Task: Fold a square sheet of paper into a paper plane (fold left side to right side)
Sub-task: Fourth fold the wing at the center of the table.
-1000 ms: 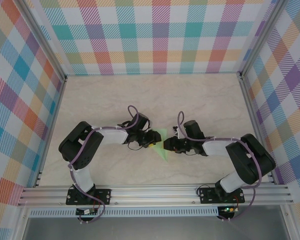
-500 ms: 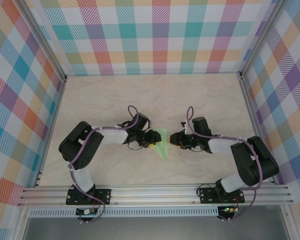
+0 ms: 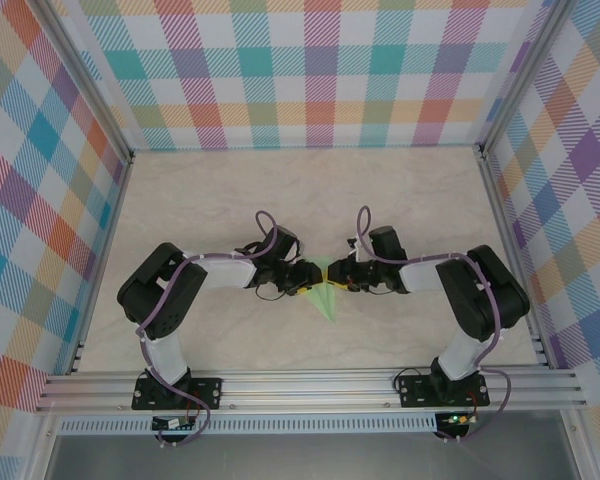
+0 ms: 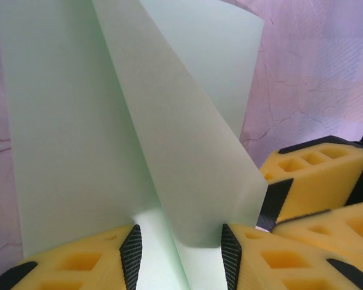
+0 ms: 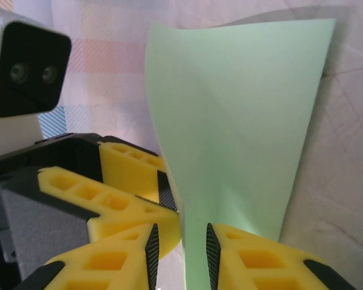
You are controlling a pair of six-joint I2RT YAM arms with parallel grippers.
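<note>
Tabletop (image 3: 410, 200) of cream marble-look laminate, faintly veined in grey; from the left wrist, fine dark crack-like lines under a purplish cast. Boxed in on three sides by checked wall panels (image 3: 320, 70) in teal, orange, purple and pale green, with aluminium posts at the far corners. Bounded along the near edge by an aluminium rail (image 3: 310, 385) carrying both arm bases.

Near mid-table, between the two wrists: paper plane (image 3: 327, 300), pale green and narrow, sharp tip toward the near edge. Partly lifted off the surface; from the left wrist, a long creased flap rising out of a flatter layer.

Left gripper (image 3: 310, 279) reaching in from the left, low over the paper. In the left wrist view, yellow fingers with black pads (image 4: 131, 257) set partly apart, straddling the foot of the raised flap, with pale green across the whole gap.

Right gripper (image 3: 340, 283) reaching in from the right, nearly tip to tip with the left one. In the right wrist view, jaws drawn to a narrow gap around an upright strip of the paper, with a sliver of space beside one pad; no firm pinch to be made out.
</note>
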